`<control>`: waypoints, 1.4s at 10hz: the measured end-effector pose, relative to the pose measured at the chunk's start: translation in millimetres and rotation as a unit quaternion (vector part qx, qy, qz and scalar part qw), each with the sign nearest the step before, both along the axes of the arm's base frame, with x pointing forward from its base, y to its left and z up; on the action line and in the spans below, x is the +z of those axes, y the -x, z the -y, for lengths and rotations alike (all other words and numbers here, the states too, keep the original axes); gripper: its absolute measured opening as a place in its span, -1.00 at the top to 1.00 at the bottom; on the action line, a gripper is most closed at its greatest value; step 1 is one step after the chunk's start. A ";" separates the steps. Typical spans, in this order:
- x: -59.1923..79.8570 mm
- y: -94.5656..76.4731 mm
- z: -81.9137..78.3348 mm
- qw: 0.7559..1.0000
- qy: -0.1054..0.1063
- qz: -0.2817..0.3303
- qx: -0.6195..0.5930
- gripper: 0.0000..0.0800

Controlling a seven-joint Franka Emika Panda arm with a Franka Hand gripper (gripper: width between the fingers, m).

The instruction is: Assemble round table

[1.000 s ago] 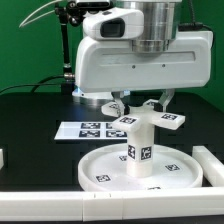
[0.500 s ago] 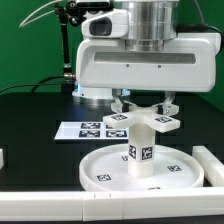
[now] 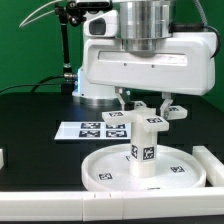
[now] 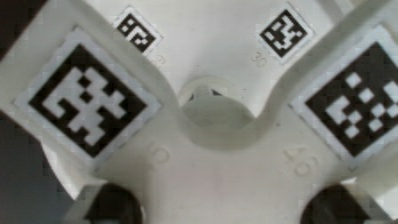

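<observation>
The large rimmed round disc (image 3: 108,172) lies flat on the black table. The short cylindrical leg (image 3: 143,150) stands upright on its middle. The cross-shaped foot piece (image 3: 148,122) sits on top of the leg, its tagged arms spreading to both sides. My gripper (image 3: 143,105) comes straight down and is shut on the foot piece's centre. In the wrist view the foot piece (image 4: 214,120) fills the picture, with tagged arms fanning out and my gripper (image 4: 231,205) closed on its body, one dark fingertip (image 4: 107,205) on each side.
The marker board (image 3: 88,130) lies flat behind the disc toward the exterior view's left. A long white bar (image 3: 212,165) lies by the disc at the exterior view's right. A small white piece (image 3: 3,157) shows at the left edge.
My gripper and the foot piece have turned about the leg's axis. The arm on the exterior view's right swung outward, and the left arm shifted left. Disc and leg shifted slightly right.
</observation>
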State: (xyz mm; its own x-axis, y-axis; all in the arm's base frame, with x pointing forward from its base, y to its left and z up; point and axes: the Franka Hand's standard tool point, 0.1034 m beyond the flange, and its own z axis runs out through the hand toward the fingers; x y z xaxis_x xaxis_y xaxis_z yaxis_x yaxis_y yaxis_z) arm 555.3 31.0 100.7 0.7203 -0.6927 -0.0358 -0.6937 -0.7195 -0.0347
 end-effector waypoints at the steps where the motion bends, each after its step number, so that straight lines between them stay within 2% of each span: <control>1: 0.1 -0.1 -0.1 1.000 -0.001 -0.001 -0.012 -0.11; 5: 0.1 -0.1 -0.1 0.994 -0.002 -0.005 -0.109 -0.11; 8: 0.1 0.4 -0.3 0.975 -0.005 -0.005 -0.220 -0.11; 12: -0.2 0.8 -1.0 0.919 -0.008 0.000 -0.395 -0.11; 13: -0.2 0.8 -0.7 0.907 -0.014 -0.003 -0.421 -0.11; 14: -0.3 0.7 -0.3 0.883 -0.024 -0.007 -0.469 -0.11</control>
State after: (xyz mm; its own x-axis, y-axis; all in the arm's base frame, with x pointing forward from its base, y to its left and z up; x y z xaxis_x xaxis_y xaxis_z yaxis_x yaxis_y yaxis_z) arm 554.6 31.3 100.3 -0.1701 -0.9817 -0.0857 -0.9841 0.1737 -0.0367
